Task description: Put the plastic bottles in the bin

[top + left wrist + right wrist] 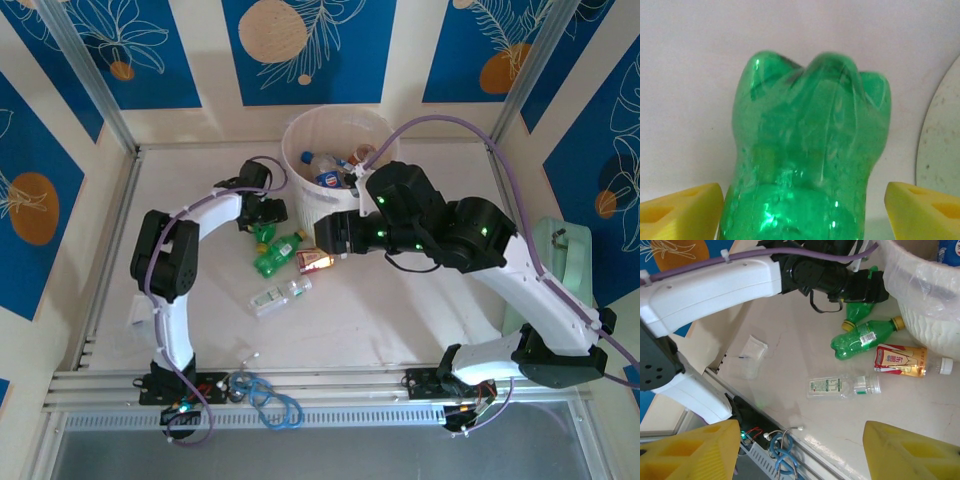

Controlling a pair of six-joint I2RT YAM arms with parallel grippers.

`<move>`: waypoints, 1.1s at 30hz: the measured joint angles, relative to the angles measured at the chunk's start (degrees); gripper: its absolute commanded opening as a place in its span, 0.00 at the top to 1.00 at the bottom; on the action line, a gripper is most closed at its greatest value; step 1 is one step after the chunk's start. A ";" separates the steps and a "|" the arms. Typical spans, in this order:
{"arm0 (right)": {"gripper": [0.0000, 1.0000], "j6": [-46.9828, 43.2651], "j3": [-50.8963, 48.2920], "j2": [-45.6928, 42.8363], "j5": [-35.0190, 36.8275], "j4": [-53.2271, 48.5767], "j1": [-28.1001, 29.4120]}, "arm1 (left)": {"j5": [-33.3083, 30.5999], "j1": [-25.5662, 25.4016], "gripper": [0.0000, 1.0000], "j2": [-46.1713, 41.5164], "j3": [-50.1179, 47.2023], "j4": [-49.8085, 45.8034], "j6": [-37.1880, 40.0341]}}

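One at a time: straddling green bottle [807,145] with wide left pincer [802,207], likely needing centring before squeezing, holding right pincer [802,450] wide.

Lighting's bright and even, just soft faint shadows right beside the bin [297,170]. My left wrist cam is mushy: green bottle [810,150] out of focus, tiny glare specks on it.

1. The left arm [170,255] rises from its base and bends in an arc toward its gripper.
2. The left gripper [803,195] has its yellow fingers [682,210] spread wide.
3. The right arm [545,285] folds at the elbow, behind its gripper.
4. The right gripper [800,435] looks downward, with its yellow fingers [695,452] wide apart.
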 measured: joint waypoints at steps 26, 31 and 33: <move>0.43 1.44 -1.53 0.55 3.13 4.70 5.90 | 1.77 4.96 0.42 -5.95 -5.46 -1.62 -3.17; 0.42 2.43 -4.68 -1.01 2.78 7.54 6.45 | 4.17 6.21 0.42 -16.92 -12.98 -0.04 -6.78; 0.42 2.93 -6.16 -0.87 1.90 9.20 6.54 | 5.66 6.73 0.42 -22.93 -15.74 0.37 -8.96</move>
